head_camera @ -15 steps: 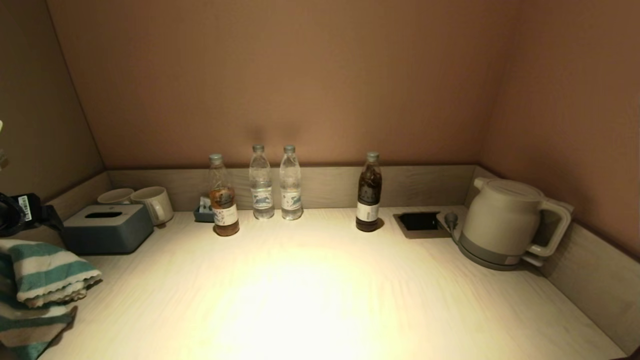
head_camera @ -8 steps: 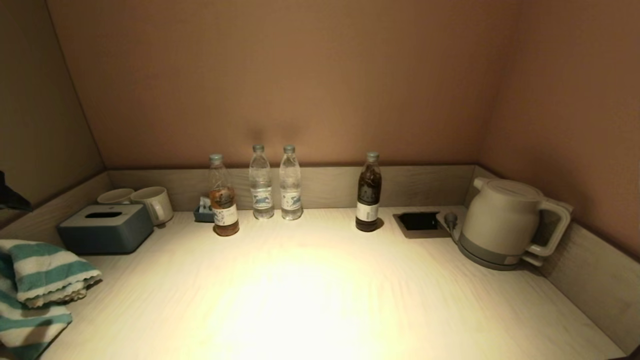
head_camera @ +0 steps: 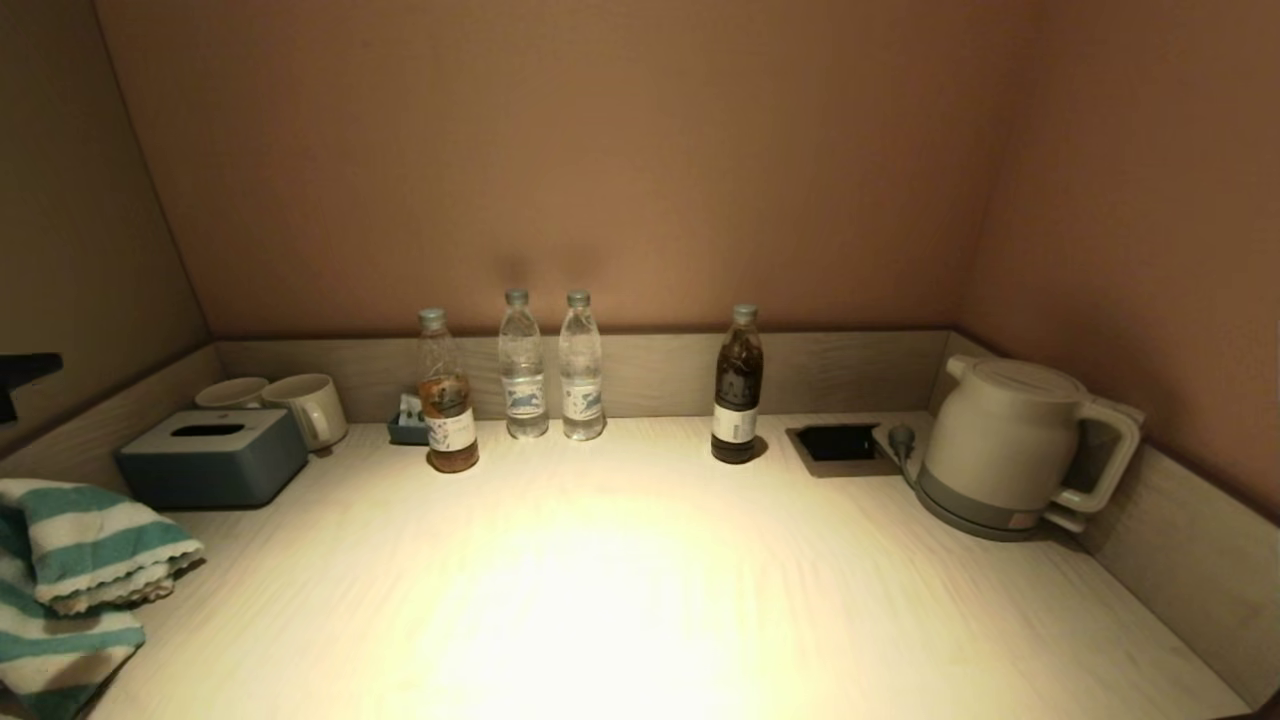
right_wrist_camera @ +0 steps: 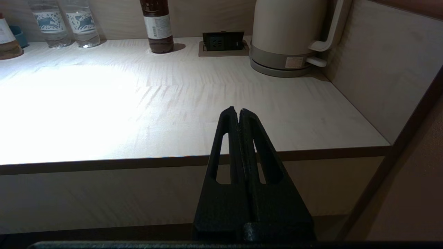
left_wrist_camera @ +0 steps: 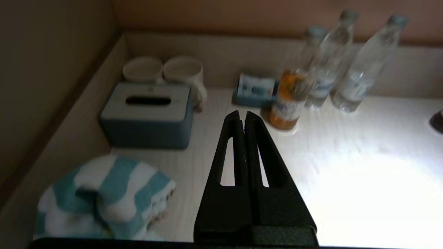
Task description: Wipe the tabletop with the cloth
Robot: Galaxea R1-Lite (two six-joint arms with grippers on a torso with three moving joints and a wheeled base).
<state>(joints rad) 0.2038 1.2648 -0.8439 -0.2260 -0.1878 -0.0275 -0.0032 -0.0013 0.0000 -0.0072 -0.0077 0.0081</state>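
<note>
The teal and white striped cloth [head_camera: 70, 580] lies bunched at the front left of the pale wood-grain tabletop [head_camera: 620, 580], beside the left rim. It also shows in the left wrist view [left_wrist_camera: 100, 197]. My left gripper [left_wrist_camera: 242, 116] is shut and empty, held above the tabletop to the right of the cloth; only a dark part of that arm [head_camera: 20, 375] shows at the head view's left edge. My right gripper [right_wrist_camera: 238, 112] is shut and empty, held low before the tabletop's front edge at the right.
A grey-blue tissue box [head_camera: 212, 455] and two mugs [head_camera: 305, 405] stand back left. Several bottles [head_camera: 540, 365] line the back rim. A black recess [head_camera: 838, 442] and a kettle [head_camera: 1015, 445] are back right.
My left arm has drawn back toward the head view's left edge. The lower fold of the cloth shifted slightly. Nothing else moved.
</note>
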